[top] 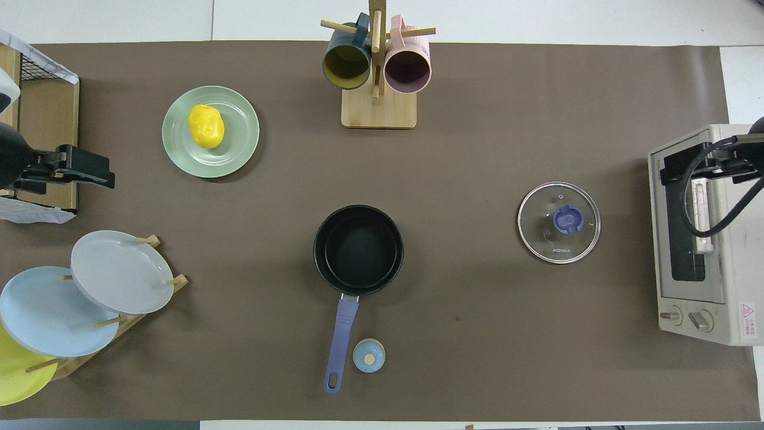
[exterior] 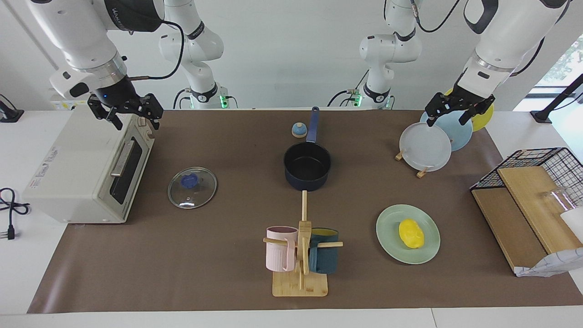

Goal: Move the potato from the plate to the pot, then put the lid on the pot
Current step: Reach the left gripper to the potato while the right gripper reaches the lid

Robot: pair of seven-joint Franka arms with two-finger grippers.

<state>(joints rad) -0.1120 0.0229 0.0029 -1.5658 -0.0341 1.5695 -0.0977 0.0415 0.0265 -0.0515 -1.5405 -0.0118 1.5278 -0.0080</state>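
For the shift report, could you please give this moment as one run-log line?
potato on plate | pot empty | lid on table | left hand open near plate rack | right hand open over oven
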